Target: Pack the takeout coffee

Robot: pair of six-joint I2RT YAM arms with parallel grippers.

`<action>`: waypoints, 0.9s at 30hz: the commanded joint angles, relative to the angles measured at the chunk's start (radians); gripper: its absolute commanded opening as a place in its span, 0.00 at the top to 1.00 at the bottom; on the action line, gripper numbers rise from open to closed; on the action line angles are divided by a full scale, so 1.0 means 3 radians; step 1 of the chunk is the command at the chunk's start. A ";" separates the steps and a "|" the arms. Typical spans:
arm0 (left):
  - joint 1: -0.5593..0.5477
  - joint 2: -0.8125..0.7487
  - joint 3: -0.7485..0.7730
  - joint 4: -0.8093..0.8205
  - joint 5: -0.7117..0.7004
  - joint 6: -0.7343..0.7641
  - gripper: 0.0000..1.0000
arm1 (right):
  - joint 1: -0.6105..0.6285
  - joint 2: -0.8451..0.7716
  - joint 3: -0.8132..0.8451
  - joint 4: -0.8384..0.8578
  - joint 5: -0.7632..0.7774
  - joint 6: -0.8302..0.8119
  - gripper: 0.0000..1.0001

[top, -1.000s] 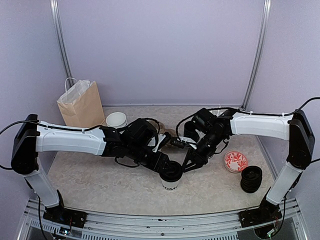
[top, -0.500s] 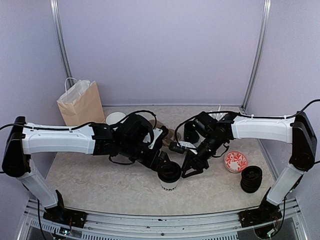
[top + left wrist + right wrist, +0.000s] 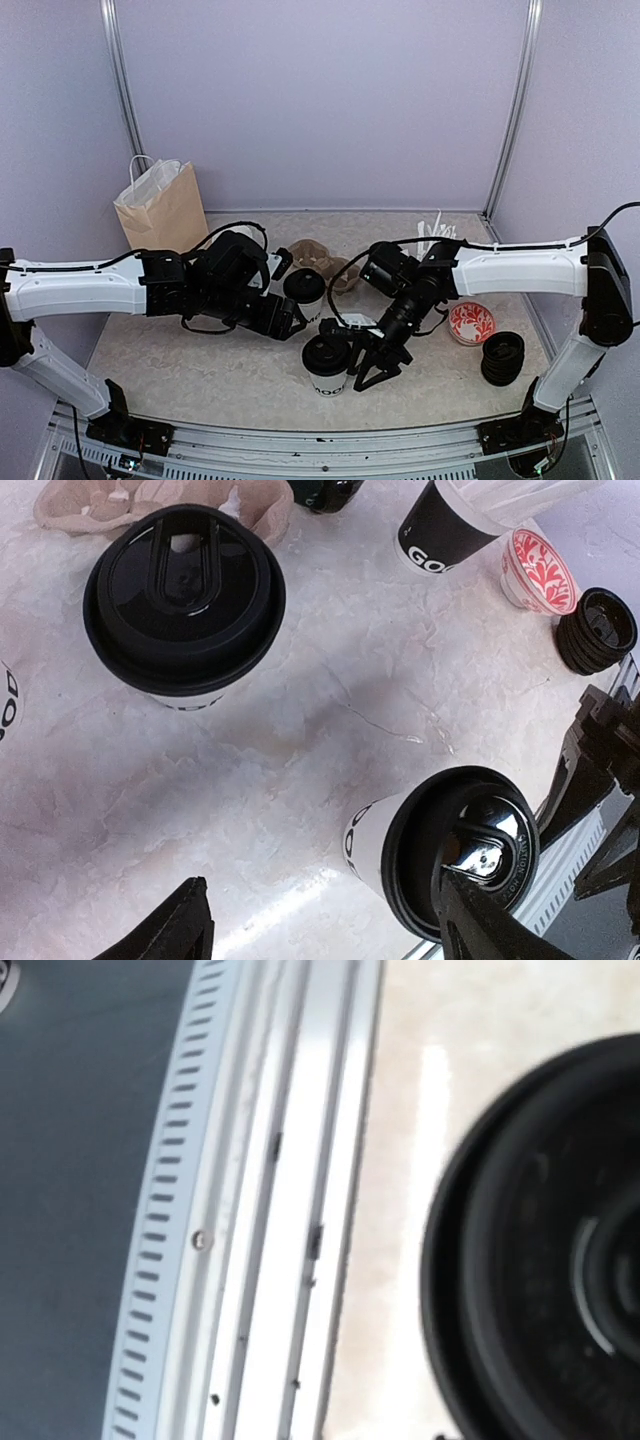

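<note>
A: The near cup (image 3: 327, 362) stands close to the worktop's (image 3: 200, 365) front edge, and the far cup (image 3: 305, 287) is just beside the tray (image 3: 322, 254). The right fingers (image 3: 366, 376) hang right next to the near one, so a sideways nudge could topple it.

B: The left fingers (image 3: 190, 925) are spread and empty. I can't tell about the right pair. Its wrist view shows only a blurred, cut-off lid.

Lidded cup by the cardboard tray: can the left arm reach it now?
Probably yes. The left pincer is open and empty; the lidded cup stands upright just ahead, only bare table between. The cardboard tray behind it may crowd a finger.
</note>
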 commanded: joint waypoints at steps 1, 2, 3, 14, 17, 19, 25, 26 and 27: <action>0.0007 -0.0120 -0.0130 0.0000 0.0034 -0.0207 0.25 | 0.0022 0.0026 -0.0082 -0.0177 0.0115 -0.0121 0.53; 0.0004 -0.0141 -0.0167 0.0043 0.0086 -0.0227 0.27 | 0.0014 -0.0024 -0.0144 -0.0174 0.0175 -0.0129 0.54; 0.0006 -0.0162 -0.0204 0.0087 0.0136 -0.0247 0.29 | 0.0003 -0.0080 -0.0192 -0.0176 0.0232 -0.0136 0.54; 0.0002 -0.0150 -0.0398 0.0370 0.0380 -0.0322 0.42 | -0.0356 -0.0100 -0.0013 -0.0190 0.0243 0.0115 0.52; 0.0008 -0.0102 -0.0335 0.0413 0.0372 -0.0278 0.42 | -0.0357 0.0064 0.0151 -0.0210 0.0165 0.0178 0.43; 0.0008 -0.0033 -0.0272 0.0433 0.0352 -0.0225 0.42 | -0.0357 0.0132 0.0232 -0.0234 0.0138 0.0192 0.29; 0.0002 0.0154 -0.0137 0.0634 0.0469 -0.0129 0.37 | -0.0352 0.0210 0.0424 -0.0270 0.0240 0.0239 0.04; 0.0003 0.0183 -0.0122 0.0668 0.0494 -0.0120 0.37 | -0.0349 0.0224 0.0455 -0.0263 0.0280 0.0258 0.01; 0.0005 0.0232 -0.0110 0.0701 0.0525 -0.0115 0.37 | -0.0348 0.0238 0.0482 -0.0261 0.0312 0.0269 0.01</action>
